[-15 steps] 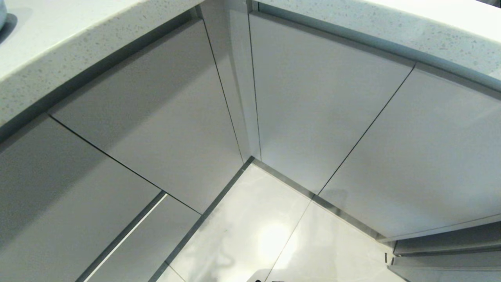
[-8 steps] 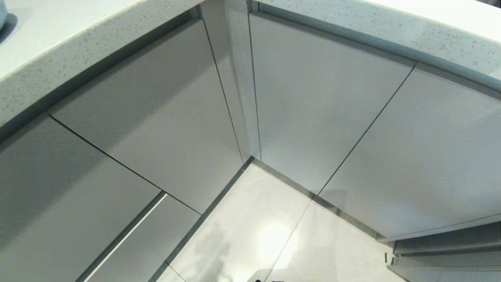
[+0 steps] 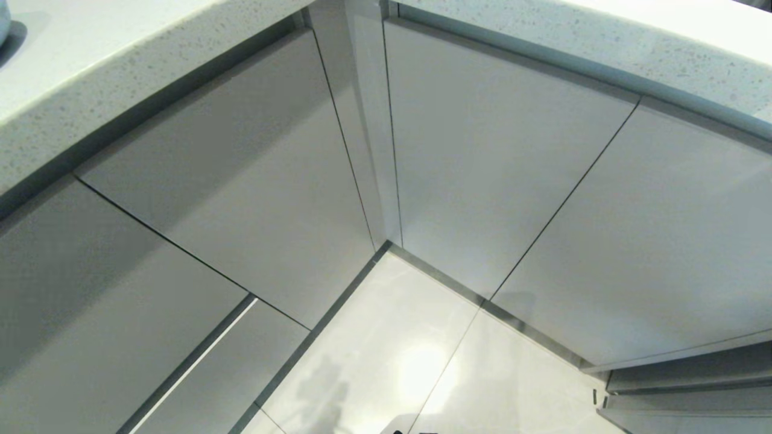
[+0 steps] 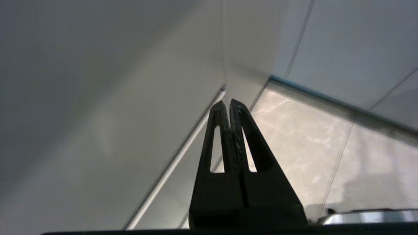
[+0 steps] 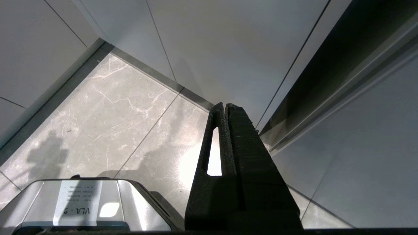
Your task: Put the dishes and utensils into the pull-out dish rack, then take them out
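Light: bright overhead — a glare patch on the glossy floor (image 3: 416,367).
Shadows: soft, on the cabinet fronts (image 3: 253,181).
Blur: left wrist view smeared — other views sharp.
Edges: countertop (image 3: 90,72) bowed.

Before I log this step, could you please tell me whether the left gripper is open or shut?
Shut: the left gripper's black fingers meet, holding nothing.

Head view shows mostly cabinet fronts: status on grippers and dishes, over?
Left gripper shut, empty, low over floor. Right gripper shut, empty, parked. Part of a light-blue dish on the countertop; no utensils or rack basket in view. Cabinet fronts closed ahead.
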You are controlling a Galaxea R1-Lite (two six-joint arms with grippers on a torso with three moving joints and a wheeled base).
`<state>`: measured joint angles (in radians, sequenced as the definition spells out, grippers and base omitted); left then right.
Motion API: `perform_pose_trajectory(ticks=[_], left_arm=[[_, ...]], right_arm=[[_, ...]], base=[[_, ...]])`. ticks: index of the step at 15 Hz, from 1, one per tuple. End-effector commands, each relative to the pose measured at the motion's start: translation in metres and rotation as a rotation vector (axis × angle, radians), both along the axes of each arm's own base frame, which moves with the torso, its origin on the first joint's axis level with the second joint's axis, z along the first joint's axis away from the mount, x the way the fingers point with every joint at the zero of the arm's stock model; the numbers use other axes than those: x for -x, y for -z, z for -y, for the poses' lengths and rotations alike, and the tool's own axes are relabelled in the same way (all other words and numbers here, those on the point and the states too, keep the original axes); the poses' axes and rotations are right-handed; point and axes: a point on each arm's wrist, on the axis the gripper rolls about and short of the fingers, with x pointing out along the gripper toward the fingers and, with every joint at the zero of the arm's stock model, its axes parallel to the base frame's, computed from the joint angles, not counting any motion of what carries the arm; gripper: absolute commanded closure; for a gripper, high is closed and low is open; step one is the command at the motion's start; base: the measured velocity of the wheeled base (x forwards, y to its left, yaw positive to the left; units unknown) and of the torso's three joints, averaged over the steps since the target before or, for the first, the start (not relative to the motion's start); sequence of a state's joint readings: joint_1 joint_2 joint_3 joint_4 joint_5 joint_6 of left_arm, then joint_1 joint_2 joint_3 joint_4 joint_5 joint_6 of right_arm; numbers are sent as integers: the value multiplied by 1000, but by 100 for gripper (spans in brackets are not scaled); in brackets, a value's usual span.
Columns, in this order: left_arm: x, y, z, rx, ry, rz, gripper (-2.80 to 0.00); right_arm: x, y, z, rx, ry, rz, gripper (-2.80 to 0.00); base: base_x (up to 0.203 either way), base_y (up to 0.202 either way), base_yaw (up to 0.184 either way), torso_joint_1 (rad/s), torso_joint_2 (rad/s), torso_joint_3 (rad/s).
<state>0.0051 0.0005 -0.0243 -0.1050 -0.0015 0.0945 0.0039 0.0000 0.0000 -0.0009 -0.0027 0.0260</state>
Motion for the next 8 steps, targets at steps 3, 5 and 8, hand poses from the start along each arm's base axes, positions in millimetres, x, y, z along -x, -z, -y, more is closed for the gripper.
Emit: perform_pose_trajectory(ticks=[3,5,8], left_arm=[[-4,18,0,111,17,-92,0],[-4,18,0,182,-4,-85,0],[-4,18,0,180,-4,-85,0]], right_arm=[[0,0,0,0,0,0,0],[0,0,0,0,-2,-1,0],[0,0,0,0,-2,-1,0]], base=[[0,0,0,0,0,0],[0,0,0,0,0,0],[0,0,0,0,0,0]])
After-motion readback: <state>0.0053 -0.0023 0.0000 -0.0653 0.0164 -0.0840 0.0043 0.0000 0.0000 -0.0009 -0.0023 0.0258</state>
